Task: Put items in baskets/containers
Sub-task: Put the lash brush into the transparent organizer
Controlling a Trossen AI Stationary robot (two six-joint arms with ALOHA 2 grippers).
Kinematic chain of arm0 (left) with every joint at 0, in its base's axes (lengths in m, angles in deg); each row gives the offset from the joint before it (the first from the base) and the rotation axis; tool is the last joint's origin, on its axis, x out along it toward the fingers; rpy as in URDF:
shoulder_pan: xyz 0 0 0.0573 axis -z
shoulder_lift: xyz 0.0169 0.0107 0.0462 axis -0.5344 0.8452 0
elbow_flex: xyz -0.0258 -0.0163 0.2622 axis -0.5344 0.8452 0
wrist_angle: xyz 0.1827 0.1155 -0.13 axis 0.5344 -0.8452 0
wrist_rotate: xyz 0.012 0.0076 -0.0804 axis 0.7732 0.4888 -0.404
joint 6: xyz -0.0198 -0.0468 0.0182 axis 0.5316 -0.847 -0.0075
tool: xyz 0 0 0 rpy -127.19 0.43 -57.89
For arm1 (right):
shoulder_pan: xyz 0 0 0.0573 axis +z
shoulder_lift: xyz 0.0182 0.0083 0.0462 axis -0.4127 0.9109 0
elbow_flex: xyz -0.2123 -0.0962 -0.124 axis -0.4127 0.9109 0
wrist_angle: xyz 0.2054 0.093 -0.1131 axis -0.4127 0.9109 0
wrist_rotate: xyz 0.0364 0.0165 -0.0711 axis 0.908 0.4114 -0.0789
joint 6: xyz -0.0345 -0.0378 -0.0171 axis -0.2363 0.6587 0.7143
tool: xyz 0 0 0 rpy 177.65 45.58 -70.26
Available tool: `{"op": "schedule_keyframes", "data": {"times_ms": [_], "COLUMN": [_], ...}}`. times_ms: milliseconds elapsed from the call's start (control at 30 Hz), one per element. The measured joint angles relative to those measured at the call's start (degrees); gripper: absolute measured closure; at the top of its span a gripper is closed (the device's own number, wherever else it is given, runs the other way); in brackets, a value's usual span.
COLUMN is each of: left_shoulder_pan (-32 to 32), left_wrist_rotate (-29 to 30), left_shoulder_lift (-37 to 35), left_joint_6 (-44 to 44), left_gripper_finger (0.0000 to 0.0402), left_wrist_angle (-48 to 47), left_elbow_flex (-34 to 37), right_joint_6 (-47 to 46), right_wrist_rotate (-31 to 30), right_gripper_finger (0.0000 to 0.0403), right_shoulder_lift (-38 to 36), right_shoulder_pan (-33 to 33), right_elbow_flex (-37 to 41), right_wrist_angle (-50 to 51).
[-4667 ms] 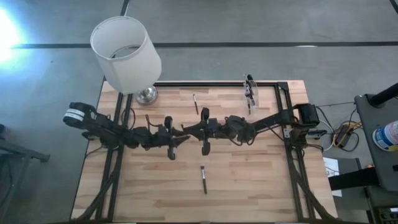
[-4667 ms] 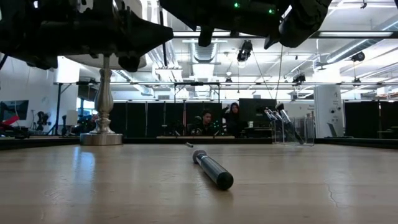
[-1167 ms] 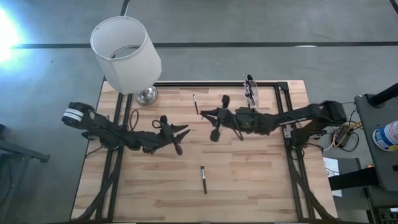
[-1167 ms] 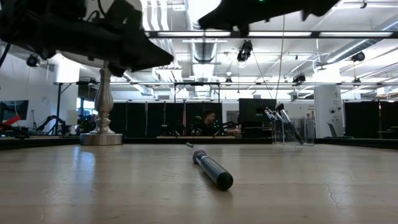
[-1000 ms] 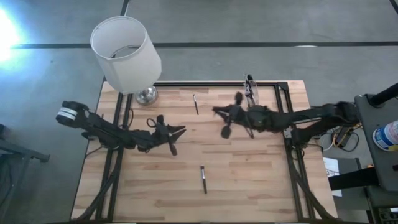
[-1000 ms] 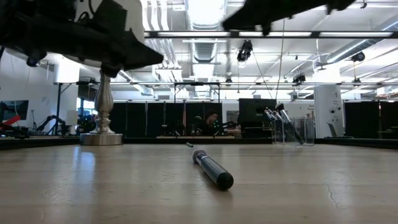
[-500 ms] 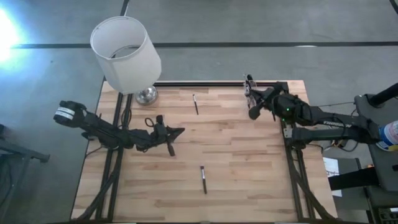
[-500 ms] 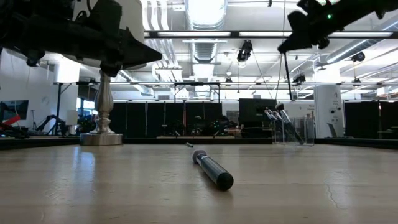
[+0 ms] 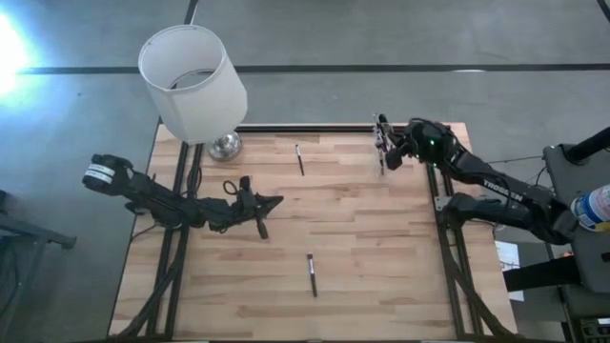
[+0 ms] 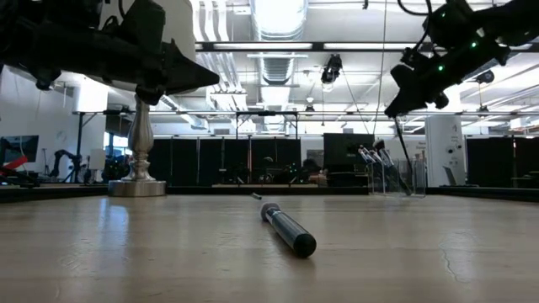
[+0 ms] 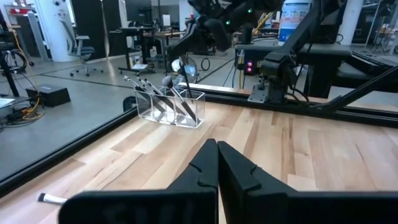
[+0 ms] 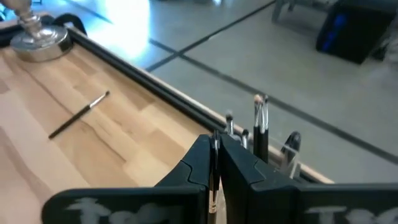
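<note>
The tabletop point(image 9: 381, 248) carries a lampshade point(image 9: 191, 81) at its far left corner. The left end effector point(image 9: 276, 201) hovers mid-table, closed and empty. The right end effector point(image 9: 385, 152) grips a brush point(image 12: 214, 186) over the cup point(image 11: 171, 106). Two brushes point(image 9: 312, 274) lie loose.

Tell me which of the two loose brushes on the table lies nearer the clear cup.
The thin brush near the table's far edge, beside the lamp's silver base. The thicker dark-handled brush lies toward the near edge, much farther from the small clear plastic cup.
</note>
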State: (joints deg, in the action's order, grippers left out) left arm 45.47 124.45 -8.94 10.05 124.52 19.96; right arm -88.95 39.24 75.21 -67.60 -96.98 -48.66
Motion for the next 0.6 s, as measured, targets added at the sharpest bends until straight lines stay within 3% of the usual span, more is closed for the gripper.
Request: {"op": "schedule_keyframes", "data": {"times_ms": [467,600], "left_shoulder_pan": [0.0,0.0], "left_wrist_rotate": [0.0,0.0], "left_shoulder_lift": [0.0,0.0], "left_joint_6": [0.1,0.1], "left_gripper_finger": [0.0401,0.0401], "left_wrist_angle": [0.0,-0.1], "left_elbow_flex": [0.0,0.0], "right_joint_6": [-1.2,-2.9], "right_wrist_rotate": [2.6,2.5], "right_gripper_finger": [0.0389,0.0371], "right_shoulder_lift": [7.4,8.3], "right_shoulder_pan": [-1.1,-1.1], "right_elbow_flex": [0.2,0.2], "right_wrist_angle": [-0.1,-0.2]}}
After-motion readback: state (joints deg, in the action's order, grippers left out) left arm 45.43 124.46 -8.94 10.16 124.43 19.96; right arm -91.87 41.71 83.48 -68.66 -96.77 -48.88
